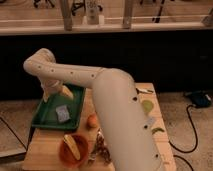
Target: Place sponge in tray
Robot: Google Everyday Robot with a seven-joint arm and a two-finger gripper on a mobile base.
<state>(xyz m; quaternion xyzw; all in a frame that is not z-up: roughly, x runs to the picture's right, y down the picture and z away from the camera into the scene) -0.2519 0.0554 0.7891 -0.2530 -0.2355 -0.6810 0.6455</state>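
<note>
We see the gripper (57, 95) at the far left of the scene, over the far half of the tray (46, 115). Its two pale yellowish fingers (65, 91) are spread apart, with dark tray floor showing between them, and they grasp nothing. The smooth, white, tube-like arm (80, 75) sweeps in from the near right, thick and rounded close to us. It bends at a rounded elbow on the far left before dropping to the gripper.

The tray is a dark green, shallow rectangle with a raised rim and looks like plastic. It sits skewed on the left part of a pale wooden table (42, 148). The sponge (62, 113) lies flat inside it, toward the tray's near right side. It is a small blue-grey square pad with a pale speckled face, just nearer to us than the gripper and apart from it.

Just right of the tray, on the wood, sits a small round orange fruit (92, 121). Nearer to us stands a round red-orange bowl (65, 152) holding something yellow. Beside the bowl, to its right, lies a brownish mottled object (102, 148) that we cannot identify. On the table's right side, past the arm, are a rounded pale green item (147, 106) and a darker green one (158, 130). A dark cable (192, 127) curls over the speckled floor at the right.
</note>
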